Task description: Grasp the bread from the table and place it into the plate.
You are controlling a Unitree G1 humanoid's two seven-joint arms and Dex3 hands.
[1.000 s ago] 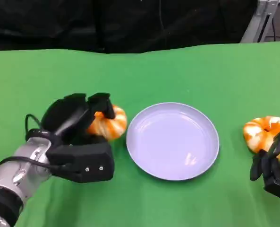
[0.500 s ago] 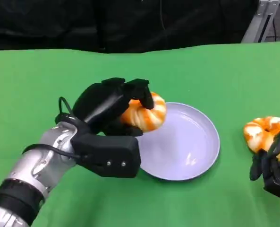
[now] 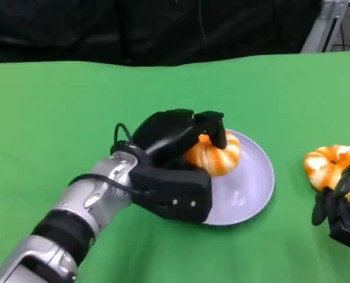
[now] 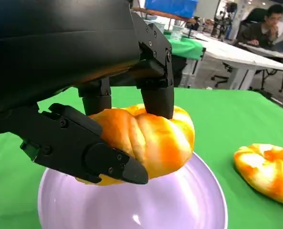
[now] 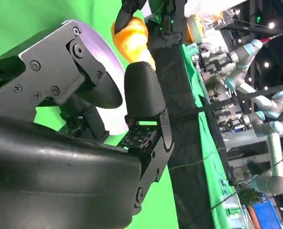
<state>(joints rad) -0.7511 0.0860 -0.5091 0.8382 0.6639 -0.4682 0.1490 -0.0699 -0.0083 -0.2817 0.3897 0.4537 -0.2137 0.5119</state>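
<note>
1. Left robot hand (image 3: 177,156) pinches the bread (image 3: 214,155), fingers on top and thumb underneath, as I see in the left wrist view.
2. I judge the bread to hang directly over the plate (image 3: 258,187), above its left half and not yet resting on it.
3. My next move is straight down, then release.
4. Right robot hand (image 3: 342,207) sits at the tabletop (image 3: 56,106) edge beside a second bread (image 3: 328,165); I cannot tell its state.

My left hand (image 3: 177,162) is a black shell with small screws, a black cable looping onto the silver forearm (image 3: 83,206), black-banded.
</note>
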